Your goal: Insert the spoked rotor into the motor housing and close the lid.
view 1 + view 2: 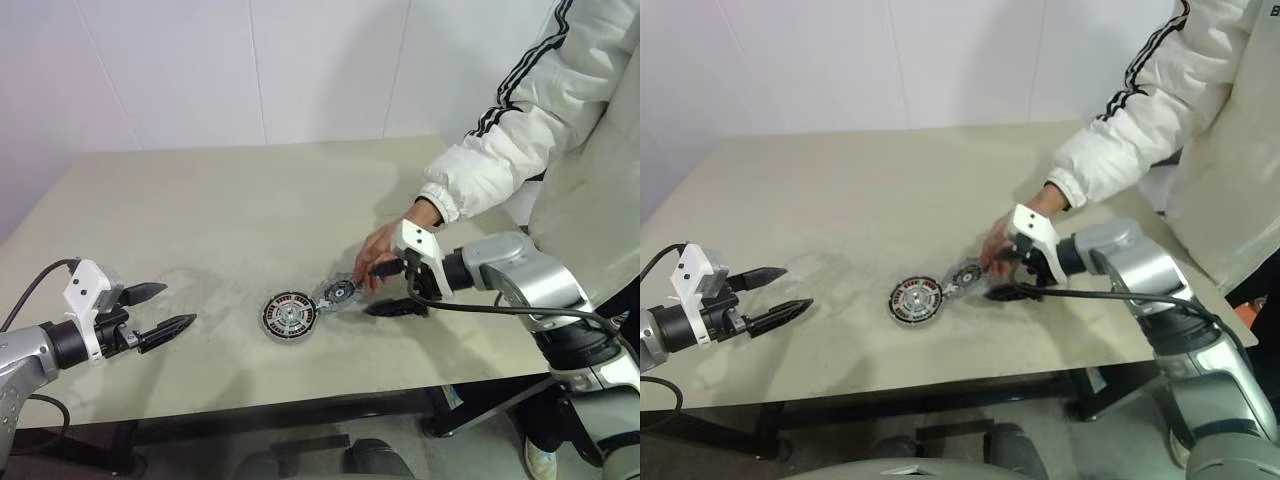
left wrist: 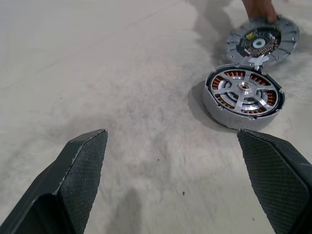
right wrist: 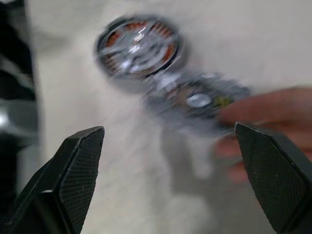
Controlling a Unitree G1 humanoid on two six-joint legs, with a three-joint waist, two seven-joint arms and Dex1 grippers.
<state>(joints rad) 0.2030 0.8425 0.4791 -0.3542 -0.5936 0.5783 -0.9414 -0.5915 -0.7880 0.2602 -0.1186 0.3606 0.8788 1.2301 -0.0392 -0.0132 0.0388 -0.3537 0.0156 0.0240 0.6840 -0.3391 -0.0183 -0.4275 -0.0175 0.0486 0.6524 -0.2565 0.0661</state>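
Housing (image 2: pixel 243 95): you see silver spokes already inside, near the surface's front edge.
Lid (image 2: pixel 262 40): touching it, under a person's hand (image 1: pixel 383 252).
Claws: left claw (image 1: pixel 160 310) and right claw (image 1: pixel 392 288) both spread, empty.

Bright, even light (right wrist blurred).
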